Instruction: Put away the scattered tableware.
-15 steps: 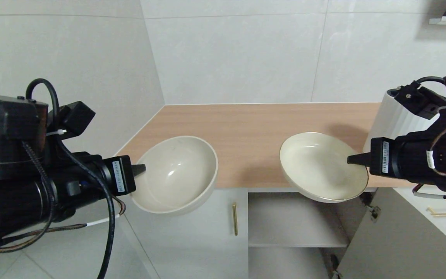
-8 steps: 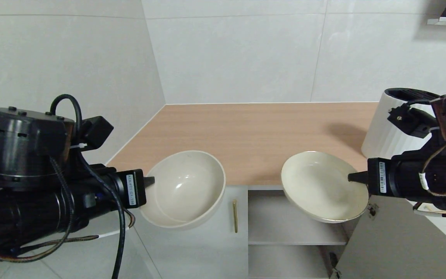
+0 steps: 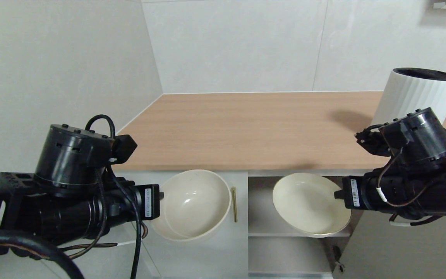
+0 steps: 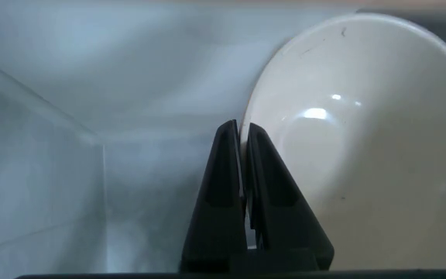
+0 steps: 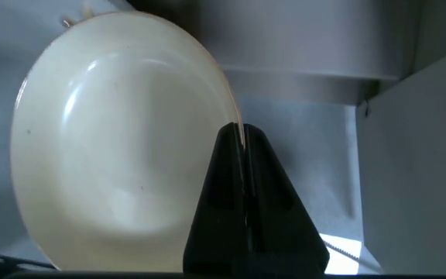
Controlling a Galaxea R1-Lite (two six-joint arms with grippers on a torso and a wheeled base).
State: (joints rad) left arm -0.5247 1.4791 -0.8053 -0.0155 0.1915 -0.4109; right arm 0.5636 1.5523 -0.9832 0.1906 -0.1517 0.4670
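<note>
Though their labels (image 3: 148, 201) are illegible, left gripper (image 3: 162, 195) clamps the deep bowl (image 3: 194, 204), right gripper (image 3: 336, 193) the shallow plate (image 3: 309, 203)

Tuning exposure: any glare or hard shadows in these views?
Head view: small highlight inside the left bowl, right bowl evenly lit; canister casts a soft shadow on the counter. Left wrist view: two bright spots in the left bowl. Right wrist view: faint streak near the right bowl's rim.

2 arms low, forearms level, pointing inward. Left gripper (image 3: 162, 195) pinches deep bowl (image 3: 192, 205); right gripper (image 3: 336, 193) pinches shallow bowl (image 3: 308, 203).
</note>
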